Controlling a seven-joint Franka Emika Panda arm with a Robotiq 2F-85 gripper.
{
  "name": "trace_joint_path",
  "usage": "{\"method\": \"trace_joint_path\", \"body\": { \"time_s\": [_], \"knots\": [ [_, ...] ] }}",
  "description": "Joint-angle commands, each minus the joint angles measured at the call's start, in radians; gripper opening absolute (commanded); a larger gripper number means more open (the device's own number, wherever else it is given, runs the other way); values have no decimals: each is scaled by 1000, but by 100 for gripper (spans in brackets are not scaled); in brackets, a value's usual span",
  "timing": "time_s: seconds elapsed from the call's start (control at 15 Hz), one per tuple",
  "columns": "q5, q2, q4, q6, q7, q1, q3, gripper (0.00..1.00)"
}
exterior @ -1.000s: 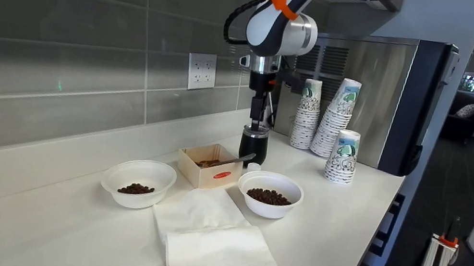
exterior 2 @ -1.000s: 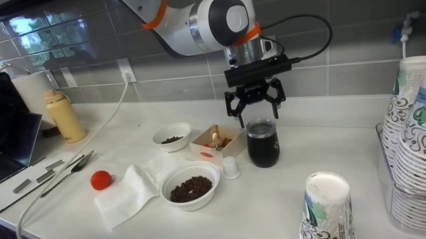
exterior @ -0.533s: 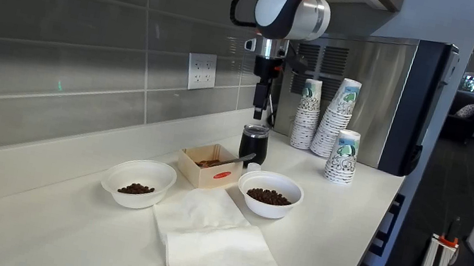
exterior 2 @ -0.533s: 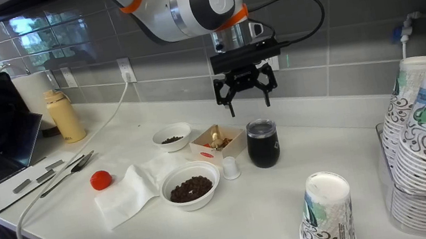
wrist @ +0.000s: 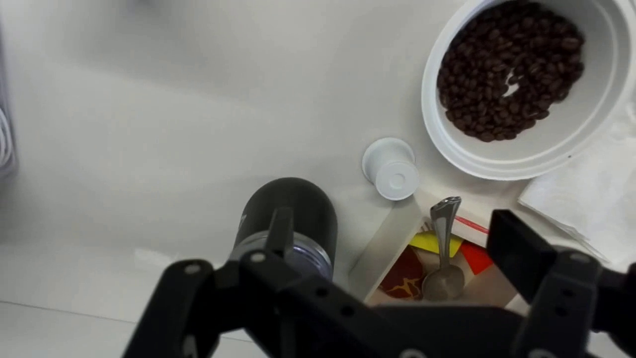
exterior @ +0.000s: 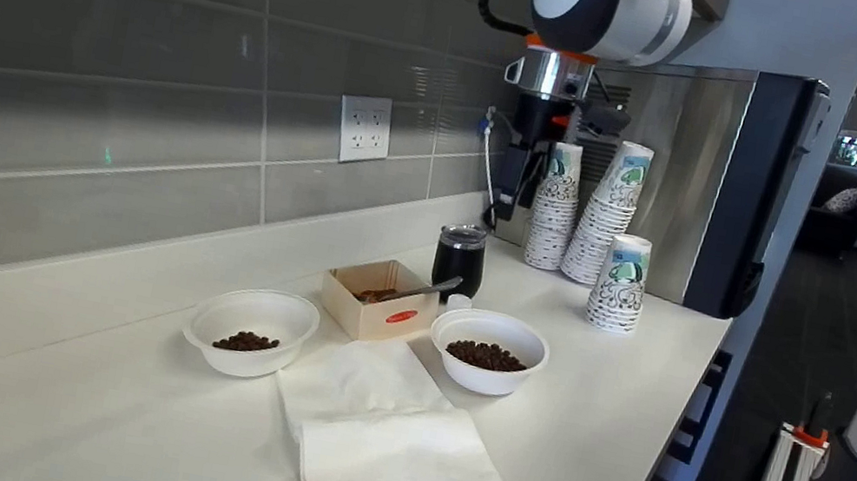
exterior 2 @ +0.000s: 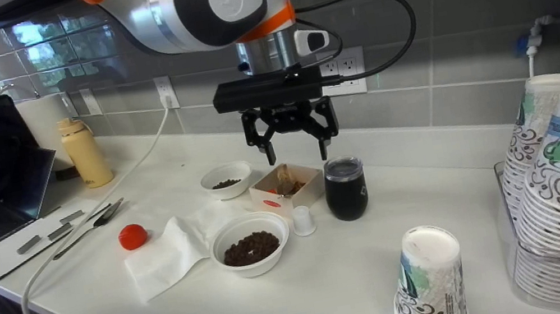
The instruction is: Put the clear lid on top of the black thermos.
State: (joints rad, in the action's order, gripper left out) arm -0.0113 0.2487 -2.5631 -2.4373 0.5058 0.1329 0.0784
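The black thermos [exterior: 458, 269] stands upright on the counter, in both exterior views [exterior 2: 347, 196]. The clear lid [exterior 2: 343, 167] lies on the thermos's top and looks level; it also shows in an exterior view [exterior: 464, 234]. In the wrist view the thermos [wrist: 293, 206] is at lower left, with the lid [wrist: 313, 253] partly hidden by a finger. My gripper [exterior 2: 298, 157] is open with nothing between its fingers. It is in the air above the lid's height, off to the box side of the thermos. The gripper [wrist: 397, 233] also shows open in the wrist view.
A small wooden box [exterior 2: 277, 203] with a spoon stands beside the thermos. A white pod [exterior 2: 303, 221] and a bowl of beans [exterior 2: 276, 254] are close by. Another bowl [exterior 2: 229, 191], napkins [exterior: 406, 466] and paper cup stacks [exterior: 617, 296] stand around. The tiled wall is behind.
My open gripper has risen from around the lid and moved away from the thermos, toward the box side and out from the wall. The lid and thermos have stayed in place.
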Motion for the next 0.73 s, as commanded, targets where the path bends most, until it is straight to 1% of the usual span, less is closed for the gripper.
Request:
{"method": "trace_joint_path", "body": {
  "time_s": [0.0,0.13,0.4,0.53,0.6,0.67],
  "knots": [
    [-12,206,-147,-43,-129,-16,36,100],
    [11,265,-176,-39,-187,-7,40,100],
    [32,345,-211,-39,-256,-1,36,100],
    [36,368,-221,-42,-272,-2,36,100],
    [34,347,-180,-28,-277,-5,38,100],
    [37,353,-182,-29,-280,-5,37,100]
  ]
}}
